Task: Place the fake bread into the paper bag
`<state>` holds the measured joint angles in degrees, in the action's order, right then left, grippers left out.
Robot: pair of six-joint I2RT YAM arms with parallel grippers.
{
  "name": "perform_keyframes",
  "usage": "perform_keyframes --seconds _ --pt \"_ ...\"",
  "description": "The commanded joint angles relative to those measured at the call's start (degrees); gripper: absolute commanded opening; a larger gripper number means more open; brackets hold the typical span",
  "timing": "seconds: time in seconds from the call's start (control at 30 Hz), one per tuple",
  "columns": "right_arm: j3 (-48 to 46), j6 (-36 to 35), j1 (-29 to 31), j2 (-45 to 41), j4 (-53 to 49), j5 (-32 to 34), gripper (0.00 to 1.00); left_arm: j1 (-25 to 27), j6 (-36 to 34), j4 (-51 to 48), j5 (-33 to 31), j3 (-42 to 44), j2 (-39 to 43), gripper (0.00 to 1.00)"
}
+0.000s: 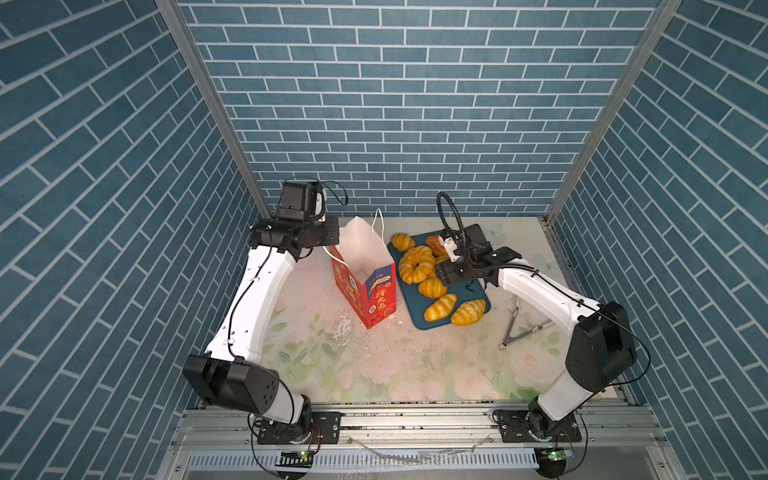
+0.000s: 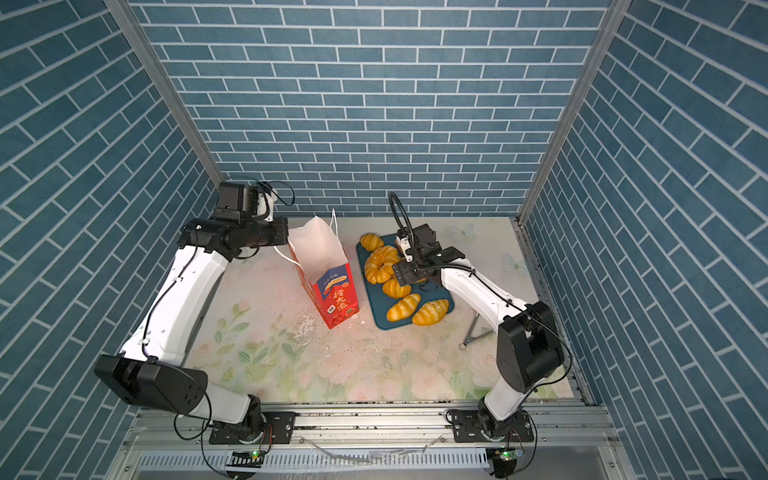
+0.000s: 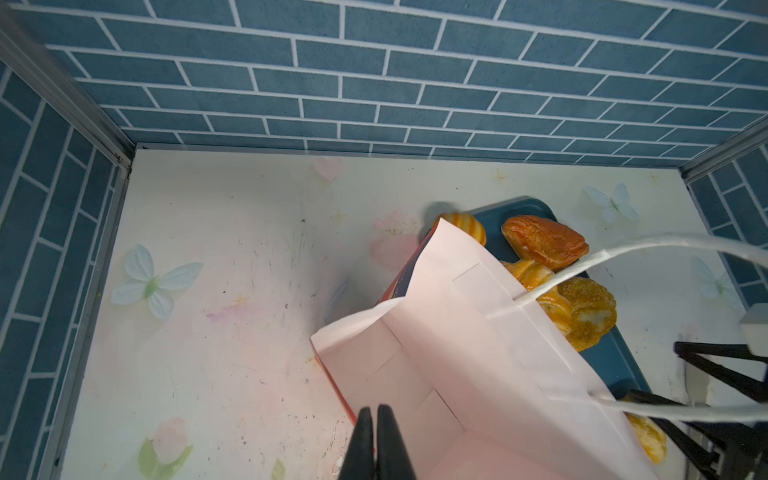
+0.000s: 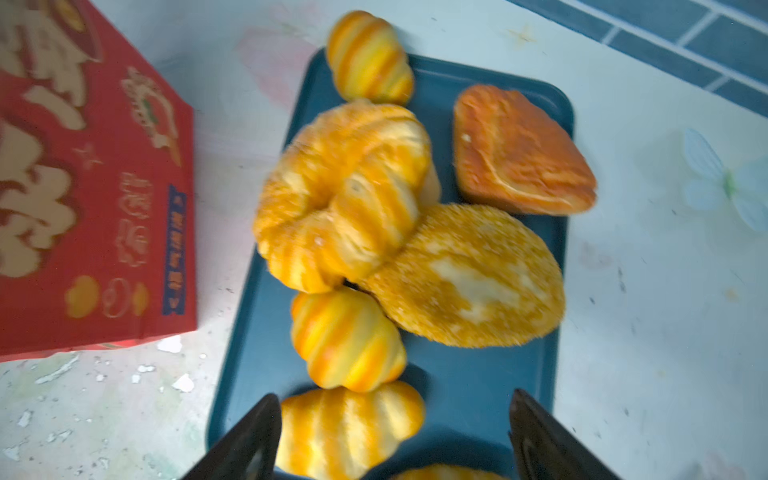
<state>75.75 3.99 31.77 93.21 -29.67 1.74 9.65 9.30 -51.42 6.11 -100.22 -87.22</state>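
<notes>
**Light, slick bread; floppy bag**

The fake bread [image 1: 417,264] sits on the teal tray [image 4: 478,399], centre-right in both top views, just beside the upright paper bag [image 1: 353,249]. None is seen inside the bag.

- **Bread:** pieces look light, glossy and prob. slick.
  - Ridged croissant [image 4: 349,428]: best pinched across its narrow middle.
  - Braided ring [image 4: 345,195]: across one side.
  - Oval loaf [image 4: 469,278]: grainy crust.
  - Puffy reddish pastry [image 4: 519,149]: thick, take by the sides.
- **R gripper** [image 4: 392,397]: spread wide over the croissant, holding nothing.
- **L gripper** [image 3: 375,411]: lower centre of its wrist view, clenched, apparently on the bag's thin white rim.
- **Bag:** paper creasable, cord handles [image 3: 623,253] limp.
</notes>
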Motion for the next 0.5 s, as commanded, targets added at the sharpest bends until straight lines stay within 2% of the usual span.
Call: perform_keyframes --seconds 0.0,0.23,0.33,0.43,0.47 --pt "-2.3 4.1 -1.4 -2.0 -4.1 2.7 0.86 -1.0 -5.4 -2.6 2.7 -4.5 -2.4 0.06" --pt "-2.5 6.7 -2.9 -2.6 -7.0 6.0 0.87 -2.7 -10.9 -8.7 4.1 -16.6 -11.7 0.06" --pt "-2.3 8.4 -3.6 -3.0 -7.6 6.7 0.87 -2.7 -12.3 -11.0 3.8 -20.5 -15.3 0.11" --pt "-2.5 10.0 -4.5 -3.9 -8.3 7.3 0.88 -2.7 -11.7 -12.1 3.5 -22.9 -16.2 0.33" --pt "-2.6 10.4 -5.0 -4.2 -8.5 7.4 0.88 -2.7 -11.2 -11.5 3.2 -22.5 -15.5 0.46"
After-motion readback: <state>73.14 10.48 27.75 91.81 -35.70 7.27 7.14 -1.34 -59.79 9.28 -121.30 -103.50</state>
